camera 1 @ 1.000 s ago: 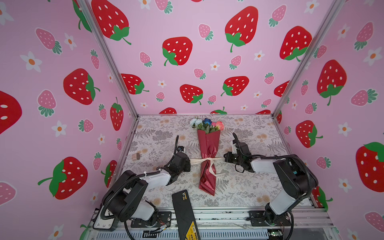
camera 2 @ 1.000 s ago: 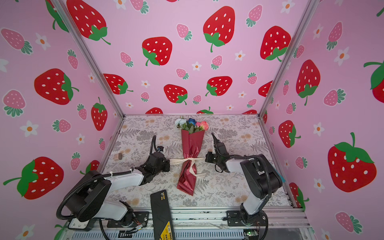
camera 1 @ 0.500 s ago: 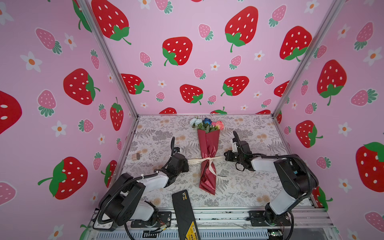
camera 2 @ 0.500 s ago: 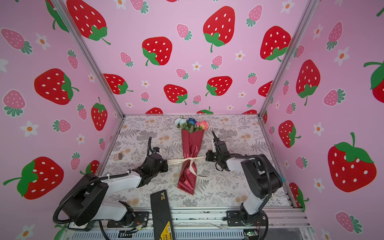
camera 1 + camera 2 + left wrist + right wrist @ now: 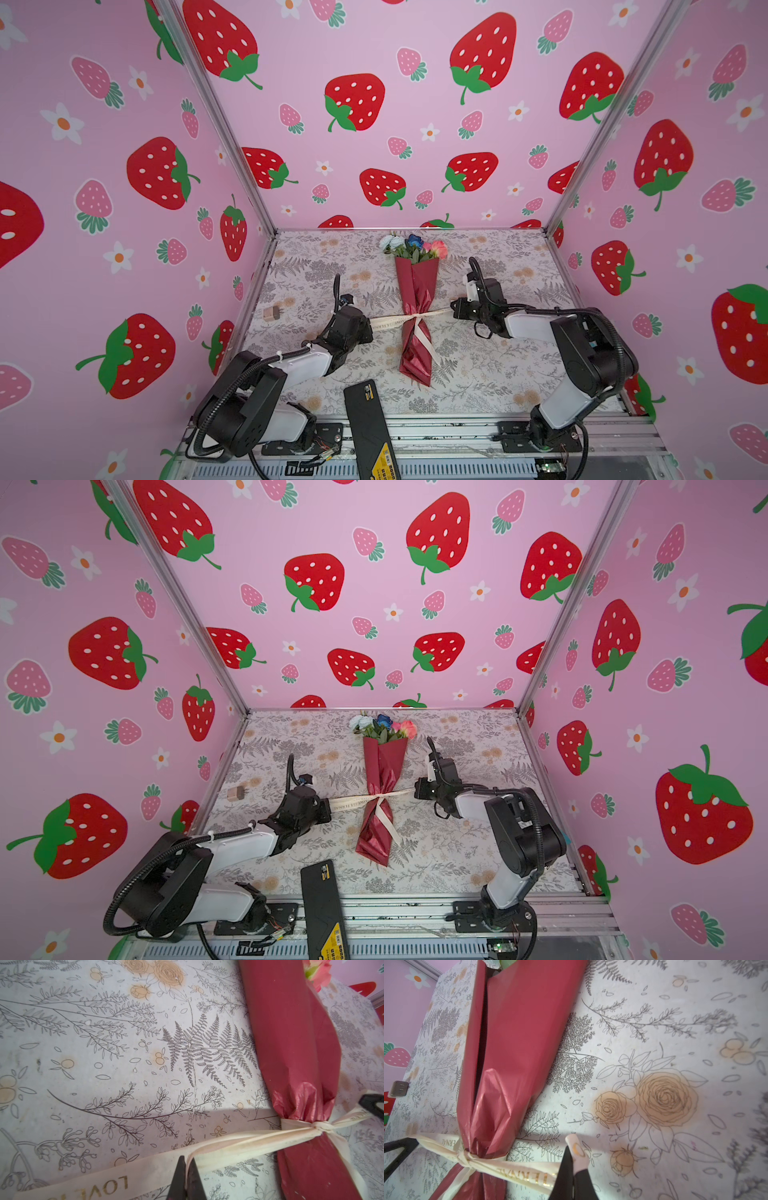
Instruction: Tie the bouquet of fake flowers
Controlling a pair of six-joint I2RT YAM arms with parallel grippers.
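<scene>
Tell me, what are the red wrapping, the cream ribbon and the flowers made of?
The wrapping looks like thin glossy paper or film: it crinkles sharply and shines where cinched. The ribbon seems woven fabric, matte cream, finely ribbed, with gold lettering. The flowers look artificial, perhaps cloth or plastic; too small to tell.

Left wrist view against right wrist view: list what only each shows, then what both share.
Left wrist only: a pink bloom at the bouquet's head, and the word LOVE on the ribbon.
Right wrist only: a small brown block by the wall, and the open seam in the wrapping.
Both: the bouquet of fake flowers in dark red paper, cinched by the cream ribbon's knot, on the floral table cover. The left tool and right tool each grip a ribbon end.
</scene>
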